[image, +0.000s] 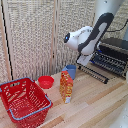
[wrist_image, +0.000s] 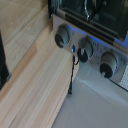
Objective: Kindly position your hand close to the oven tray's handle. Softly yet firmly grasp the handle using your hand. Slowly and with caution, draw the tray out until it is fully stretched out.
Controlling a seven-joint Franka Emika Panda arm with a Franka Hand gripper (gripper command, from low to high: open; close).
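The black and silver oven (image: 114,54) stands on the wooden table at the exterior view's right. Its dark tray (image: 106,63) slopes out of the front, and the thin handle bar (image: 93,74) runs along its outer edge. My hand (image: 84,59) shows only as a white block at the end of the arm, just above the handle's end nearest the blue cup. Its fingers are too small to make out. The wrist view shows the oven's control panel (wrist_image: 85,50) with three round knobs and a dark cable; the tray and handle are out of that view.
A red basket (image: 24,100) stands at the exterior view's left front. A red bowl (image: 46,81), a blue cup (image: 71,71) and an orange bottle (image: 66,86) stand mid-table. A slatted folding screen (image: 35,35) closes the back.
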